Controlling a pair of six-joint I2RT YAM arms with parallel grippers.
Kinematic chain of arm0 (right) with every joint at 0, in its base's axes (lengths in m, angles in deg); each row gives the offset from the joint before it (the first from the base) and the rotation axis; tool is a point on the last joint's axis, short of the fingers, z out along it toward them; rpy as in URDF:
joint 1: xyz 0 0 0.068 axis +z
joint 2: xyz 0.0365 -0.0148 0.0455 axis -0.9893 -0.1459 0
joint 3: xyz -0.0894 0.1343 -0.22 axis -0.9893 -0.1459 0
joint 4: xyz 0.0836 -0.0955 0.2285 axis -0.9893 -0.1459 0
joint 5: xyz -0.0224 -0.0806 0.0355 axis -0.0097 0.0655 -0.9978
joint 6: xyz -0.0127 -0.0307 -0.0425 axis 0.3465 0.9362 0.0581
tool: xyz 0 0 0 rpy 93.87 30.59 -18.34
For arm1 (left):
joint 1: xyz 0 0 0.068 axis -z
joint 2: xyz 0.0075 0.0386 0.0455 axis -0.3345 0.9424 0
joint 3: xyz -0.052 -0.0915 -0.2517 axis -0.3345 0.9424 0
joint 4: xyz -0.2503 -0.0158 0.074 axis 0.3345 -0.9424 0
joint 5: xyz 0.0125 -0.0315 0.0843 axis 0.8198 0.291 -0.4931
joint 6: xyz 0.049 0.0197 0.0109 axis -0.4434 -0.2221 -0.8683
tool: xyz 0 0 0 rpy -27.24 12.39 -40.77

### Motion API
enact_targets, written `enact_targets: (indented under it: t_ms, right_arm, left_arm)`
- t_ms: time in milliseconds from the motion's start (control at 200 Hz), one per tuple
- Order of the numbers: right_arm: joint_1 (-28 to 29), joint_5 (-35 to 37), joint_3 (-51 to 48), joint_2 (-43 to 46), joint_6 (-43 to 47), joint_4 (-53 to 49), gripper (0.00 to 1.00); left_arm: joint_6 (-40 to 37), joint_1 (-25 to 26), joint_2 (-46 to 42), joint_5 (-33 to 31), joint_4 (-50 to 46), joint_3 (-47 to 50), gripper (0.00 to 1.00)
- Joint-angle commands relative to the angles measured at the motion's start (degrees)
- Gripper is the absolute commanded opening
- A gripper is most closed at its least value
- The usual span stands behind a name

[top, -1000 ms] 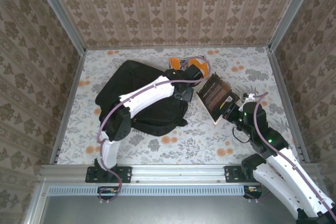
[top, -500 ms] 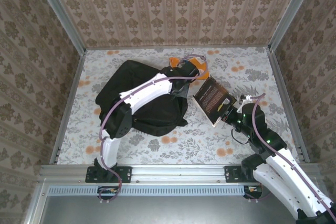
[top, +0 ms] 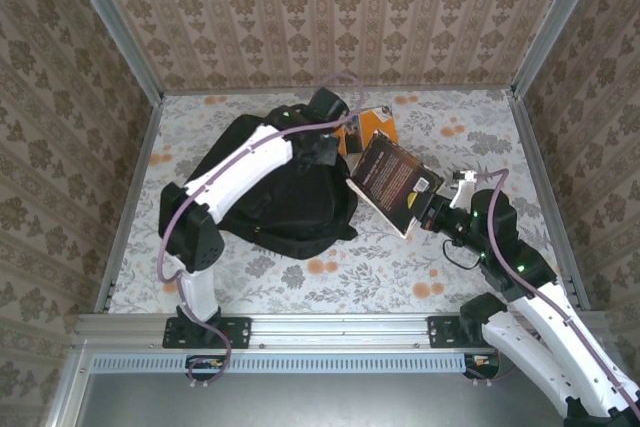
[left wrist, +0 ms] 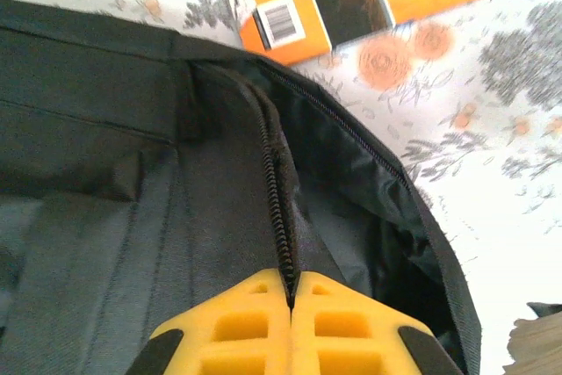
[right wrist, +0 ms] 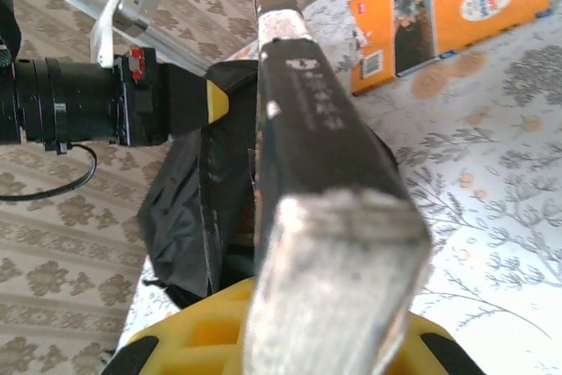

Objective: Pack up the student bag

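The left arm [top: 240, 170] starts at the near left edge, goes up, bends, and reaches far across the student bag [top: 265, 202] to the bag's far right side. Its wrist tips down at the bag. The left claw [left wrist: 290, 296] is squeezed all the way shut. Its two yellow fingers [left wrist: 255, 305] press flat against each other, and the bag's zipper [left wrist: 274, 182] runs right in between them, so the claw has a pinch of the bag's edge there. Just right of the zipper the bag gapes open a little, and it is dark inside.

The right arm [top: 550, 322] starts at the near right corner and leans left toward the bag. The right claw [top: 432, 213] is closed tight on a dark book [top: 393, 179] and grips it by its near right end. The book is held up off the table and tilted. Its far left corner hangs just by the bag's right edge, close to the left claw.

The student bag is big, black and soft. It lies on the flowery table [top: 380, 267], a bit left of the middle, with the left arm stretched over it. An orange book [top: 380, 125] lies on the table just past the bag's far right side — the dark book hides part of it from above.
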Motion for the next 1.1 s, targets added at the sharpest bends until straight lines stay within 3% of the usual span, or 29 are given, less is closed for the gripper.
enact_targets:
  t_ms: [0,285,335,480,630,890,1090]
  right_arm:
    - [-0.3,-4.7,3.0,-2.5,-0.9,4.3,0.0]
    - [1.3,-17.1,1.8,-16.2,-16.4,17.6,0.0]
    - [2.4,-17.9,1.7,-18.8,-19.5,21.0,0.0]
    - [4.9,-20.6,1.9,-25.6,-28.8,32.5,0.0]
    - [5.1,-19.1,2.4,-26.1,-31.2,35.6,0.0]
    - [5.6,-19.3,1.9,-25.2,-32.3,37.9,0.0]
    - [5.7,-19.0,0.6,-25.1,-32.6,38.5,0.0]
  left_arm:
    - [-1.9,-2.2,-3.2,4.3,-1.2,-1.8,0.0]
    - [-2.3,-4.6,-5.1,8.6,-0.9,-2.7,0.0]
    - [-2.2,-4.5,-5.0,9.9,-0.6,-2.6,0.08]
    - [-1.6,-3.9,-5.7,10.8,-1.7,-2.2,0.45]
    - [-3.8,-1.7,-8.2,7.2,-5.1,-1.2,0.62]
    - [-3.7,2.5,-13.6,-1.0,-9.2,4.7,0.67]
    - [-4.2,2.8,-17.3,-5.9,-9.6,9.1,0.66]
